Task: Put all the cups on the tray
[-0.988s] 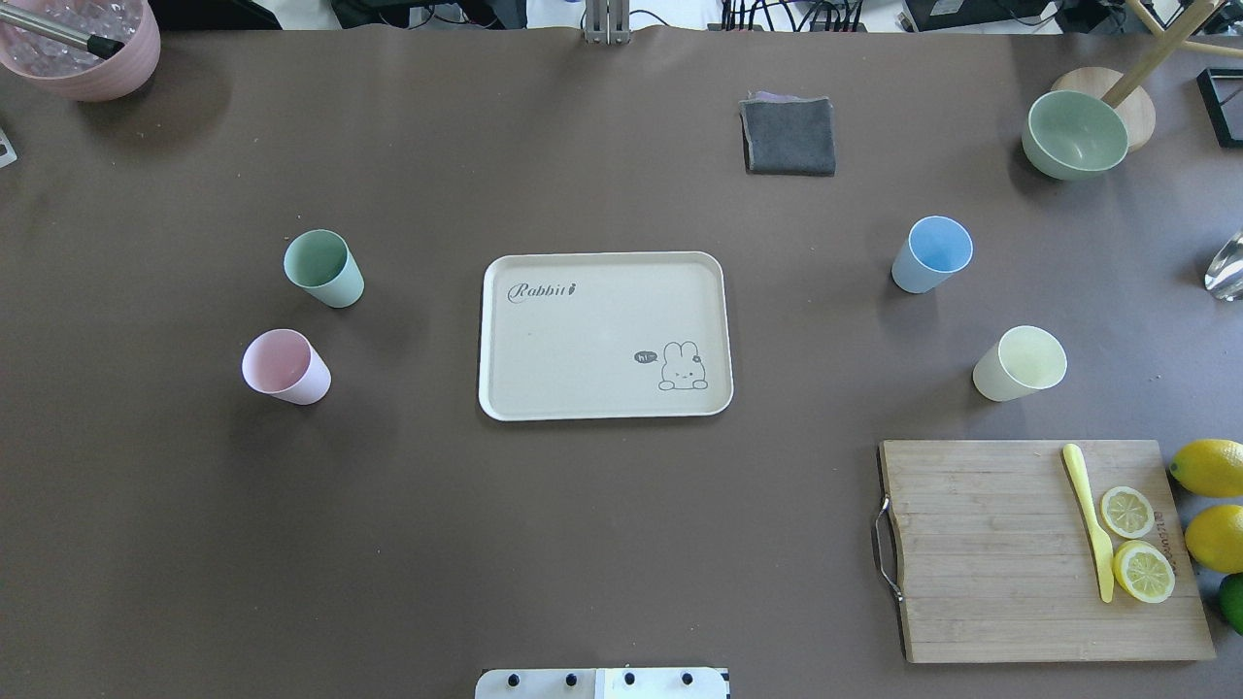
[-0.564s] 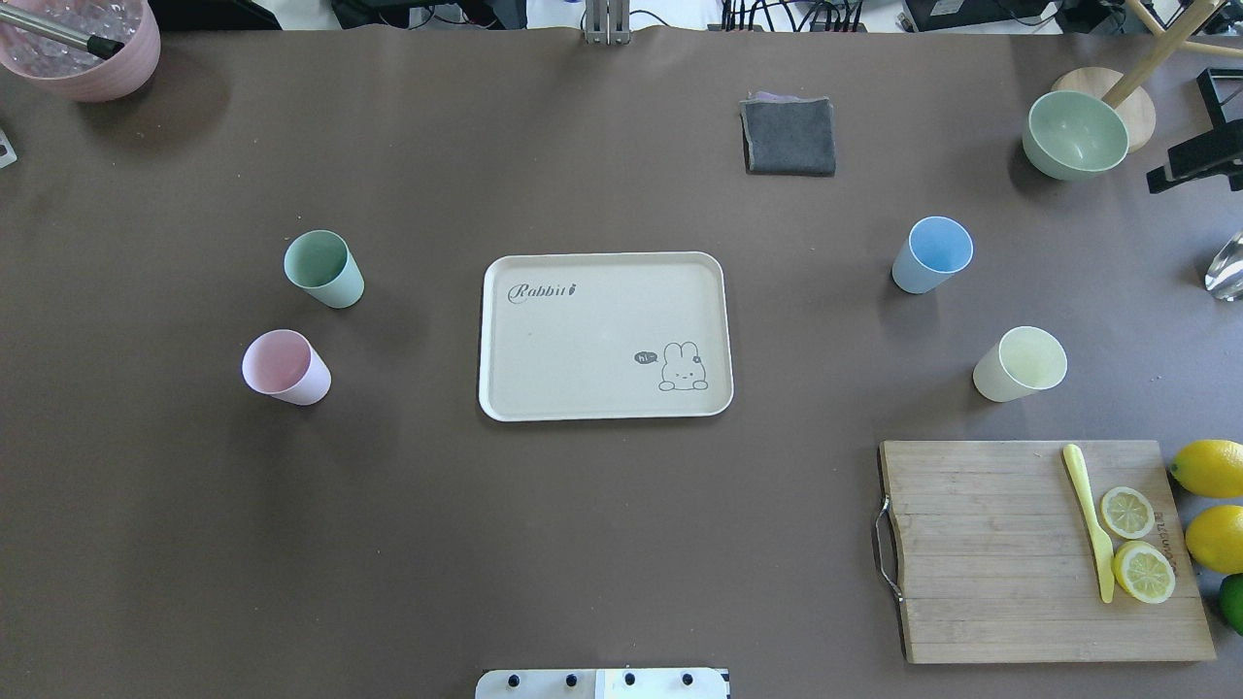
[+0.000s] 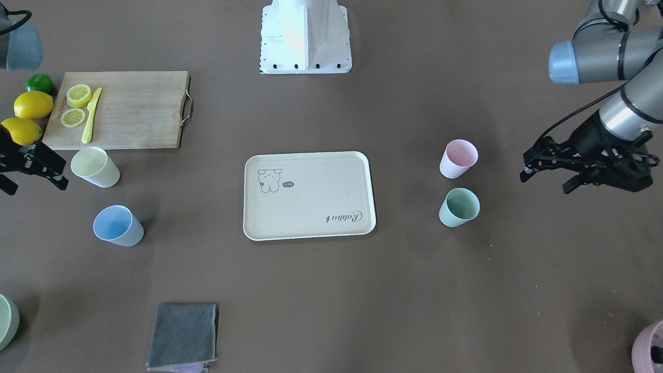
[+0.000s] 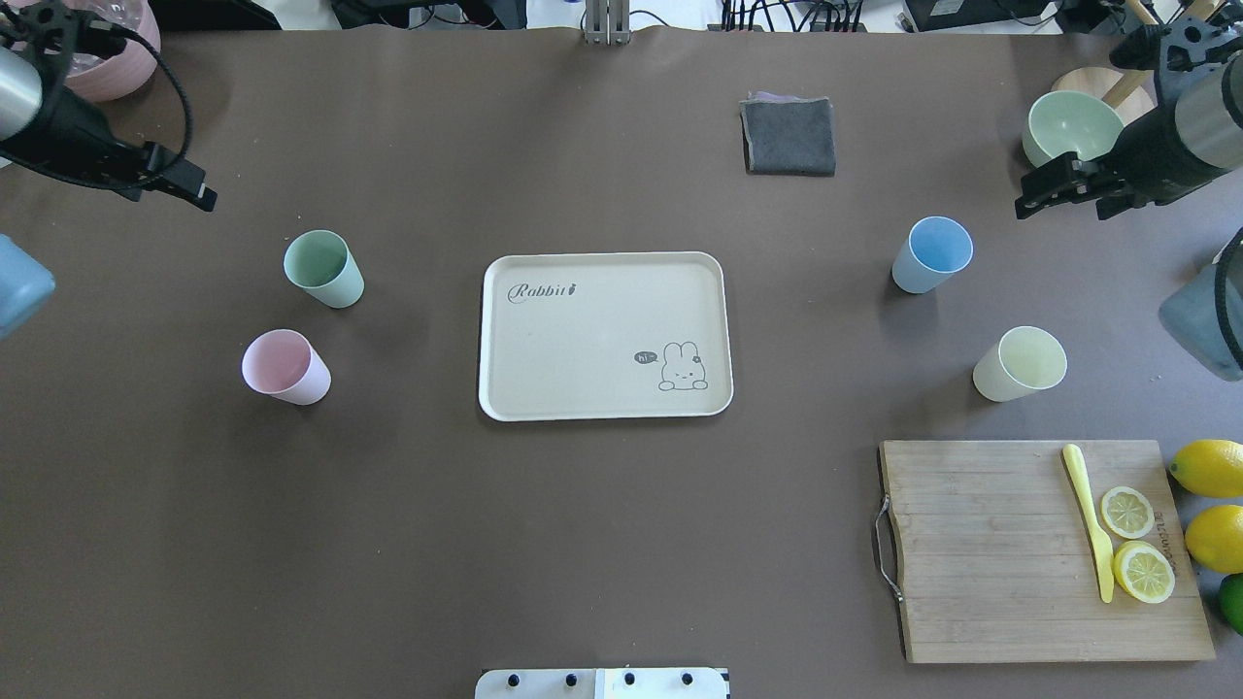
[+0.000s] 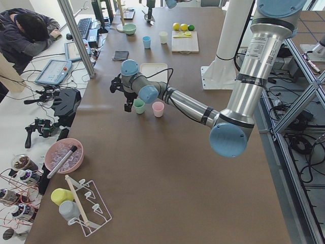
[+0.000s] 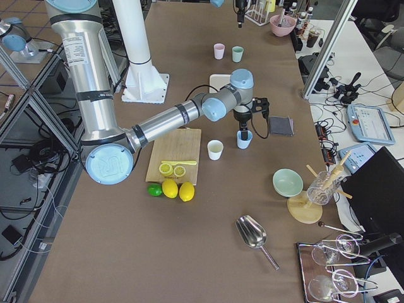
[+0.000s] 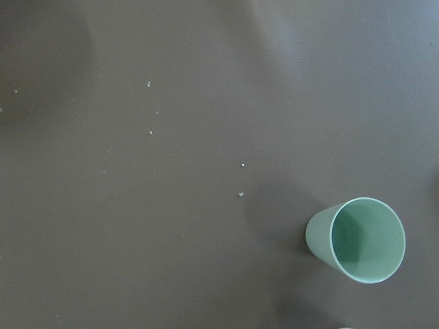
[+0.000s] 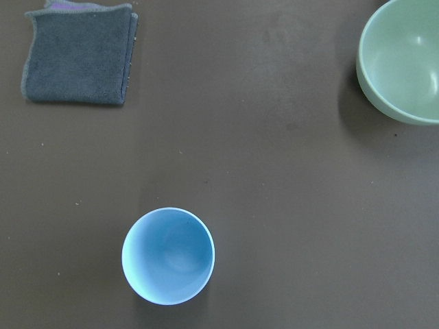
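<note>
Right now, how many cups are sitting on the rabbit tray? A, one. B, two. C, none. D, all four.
C: the tray has no cup on it; the green cup and pink cup stand on the table to one side of it, and the blue cup and yellow cup to the other.

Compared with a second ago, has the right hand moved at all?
Yes. In the overhead view the right hand has swung in leftward from the right edge. It now overlaps the green bowl's near rim, closer to the blue cup.
</note>
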